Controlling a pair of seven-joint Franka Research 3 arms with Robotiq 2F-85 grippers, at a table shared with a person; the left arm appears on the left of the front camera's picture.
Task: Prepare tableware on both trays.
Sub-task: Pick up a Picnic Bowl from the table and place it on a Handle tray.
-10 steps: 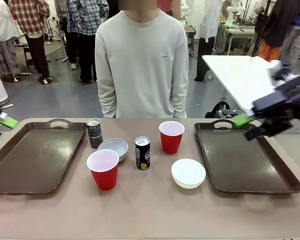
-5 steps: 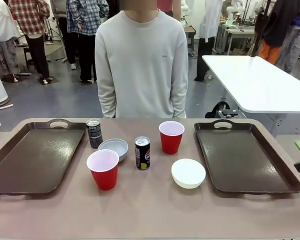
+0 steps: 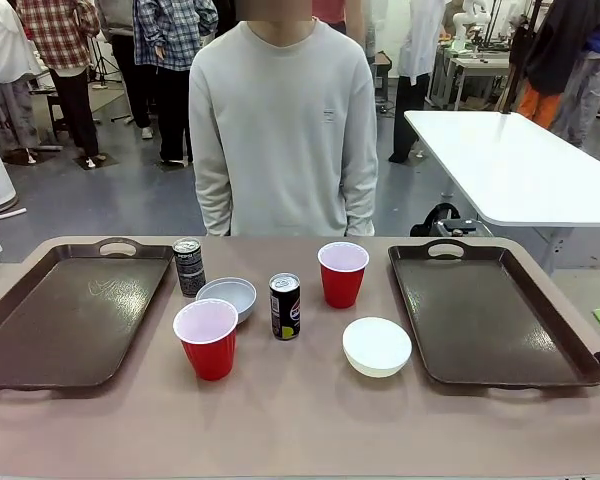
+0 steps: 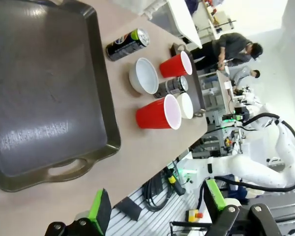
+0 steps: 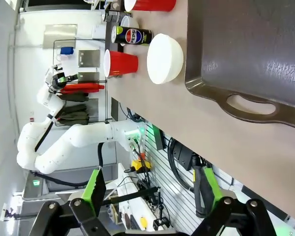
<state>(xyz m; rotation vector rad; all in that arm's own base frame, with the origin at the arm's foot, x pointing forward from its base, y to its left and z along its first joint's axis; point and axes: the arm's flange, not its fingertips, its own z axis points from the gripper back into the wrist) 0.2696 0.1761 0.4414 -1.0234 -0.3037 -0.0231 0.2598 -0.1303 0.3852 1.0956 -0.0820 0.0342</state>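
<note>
Left hand [image 4: 157,199], right hand [image 5: 151,186] — both agape

On the worktop [image 3: 300,430], between left tray [image 3: 50,330] and right tray [image 3: 500,320], six pieces. Just beside the left tray's far right corner: left can [image 3: 188,267]. Right of it and nearer: left bowl [image 3: 227,296]; in front of that, near cup [image 3: 207,338]. Centre: middle can [image 3: 285,306]. Behind and right of it: far cup [image 3: 342,273]. In front of far cup, near the right tray: right bowl [image 3: 377,345].
</note>
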